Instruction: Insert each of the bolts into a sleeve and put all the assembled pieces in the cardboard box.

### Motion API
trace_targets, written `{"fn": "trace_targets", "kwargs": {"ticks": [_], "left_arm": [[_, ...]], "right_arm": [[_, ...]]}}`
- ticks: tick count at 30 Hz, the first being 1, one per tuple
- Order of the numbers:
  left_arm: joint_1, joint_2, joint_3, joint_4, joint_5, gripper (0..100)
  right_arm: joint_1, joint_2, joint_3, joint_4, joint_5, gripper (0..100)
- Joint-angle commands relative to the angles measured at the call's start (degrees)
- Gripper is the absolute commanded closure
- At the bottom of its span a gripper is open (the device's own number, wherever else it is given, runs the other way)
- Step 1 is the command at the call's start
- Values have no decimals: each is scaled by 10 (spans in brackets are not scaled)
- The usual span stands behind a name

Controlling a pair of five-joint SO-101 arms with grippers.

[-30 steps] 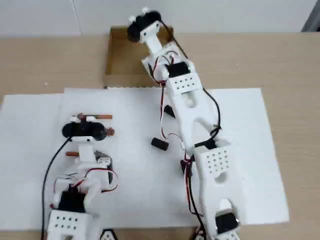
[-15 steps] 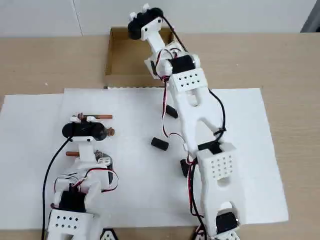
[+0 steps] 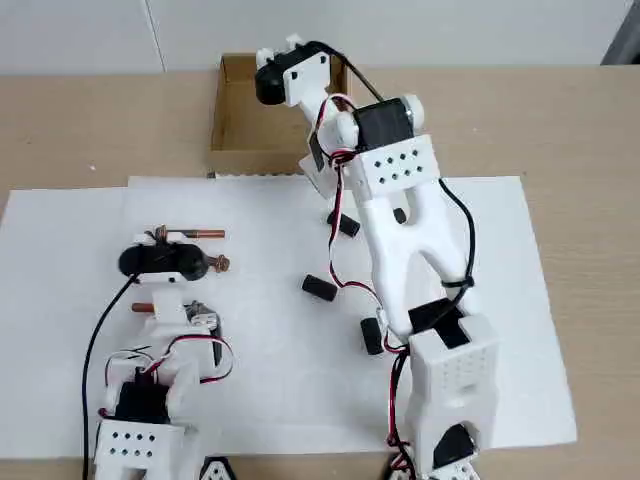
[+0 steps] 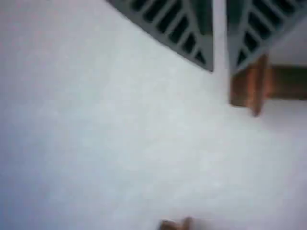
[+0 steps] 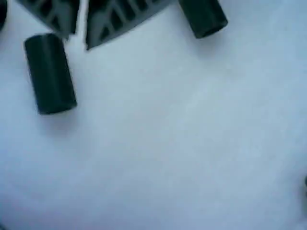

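Observation:
Three copper bolts lie on the white paper at the left: one (image 3: 197, 233) far out, one (image 3: 218, 264) beside the left arm's wrist, one (image 3: 143, 307) nearer the base. My left gripper (image 3: 163, 238) (image 4: 221, 64) hangs low over the paper with its jaws nearly together and nothing between them, a bolt head (image 4: 250, 88) just beside its tips. Four black sleeves (image 3: 345, 225) (image 3: 320, 288) (image 3: 372, 335) lie mid-paper. My right gripper (image 5: 81, 34) is shut and empty above the paper, between two sleeves (image 5: 50, 74) (image 5: 202, 17). The cardboard box (image 3: 232, 110) stands at the back.
The right arm (image 3: 400, 230) stretches from the front edge over the paper toward the box and hides part of the box's inside. The white paper (image 3: 520, 300) covers most of the wooden table (image 3: 560, 120), with open room at its right and back.
The right arm has drawn back from the box and swung right, bringing its gripper over the paper by the sleeves. The left arm has barely shifted.

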Motion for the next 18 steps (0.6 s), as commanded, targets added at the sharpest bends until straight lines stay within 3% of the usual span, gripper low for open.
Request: {"fn": "trace_targets", "kwargs": {"ticks": [1, 8, 13, 18], "left_arm": [[-27, -4, -2, -13, -5, 994], [-33, -4, -2, -13, -5, 994], [-33, -4, -2, -20, -5, 994], [-33, -4, -2, -20, -5, 994]], "right_arm": [[-7, -59, 45, 13, 0, 995], [-23, -151, 267, 9, 7, 995], [-40, -164, 347, 9, 134, 995], [-55, -160, 368, -3, 150, 943]]}}
